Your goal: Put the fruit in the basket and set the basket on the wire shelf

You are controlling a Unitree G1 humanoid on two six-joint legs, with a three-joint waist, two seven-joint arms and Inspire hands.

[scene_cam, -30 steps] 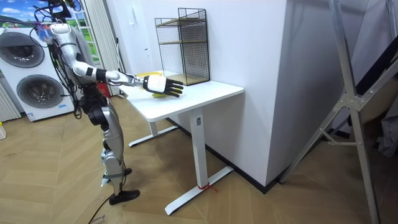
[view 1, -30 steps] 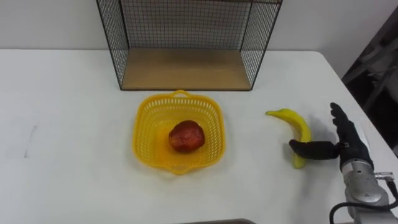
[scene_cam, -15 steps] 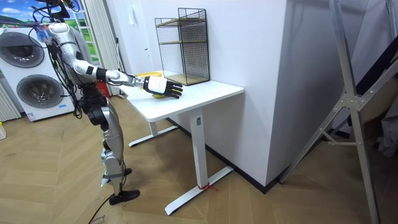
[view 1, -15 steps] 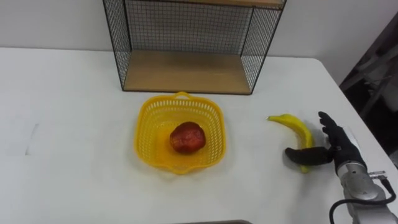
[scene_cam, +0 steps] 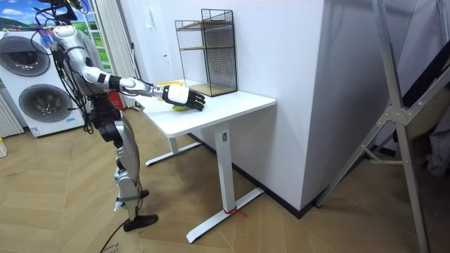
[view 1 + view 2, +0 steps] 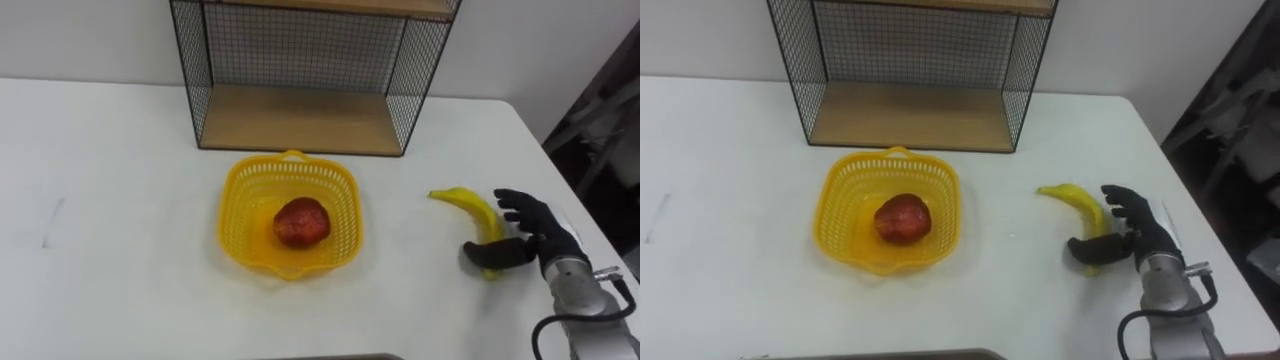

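Here there are two pieces of fruit. One banana [image 6: 468,205] lies on the white table [image 6: 120,210], near its right edge. One round red fruit [image 6: 300,221] sits in the middle of the single yellow basket [image 6: 238,240], well to the banana's left.

The right hand [image 6: 535,238] is just starting to close on the banana's near end. Its thumb lies across that end and its fingers [image 6: 512,205] are still open just off the banana's right side.

One wire shelf [image 6: 300,118] stands against the wall just behind the basket, its open front and wooden bottom board facing the robot. In the room view the robot stands at the table's end with its right arm stretched over the top. Two washing machines [image 5: 31,77] stand behind it at the room view's left.
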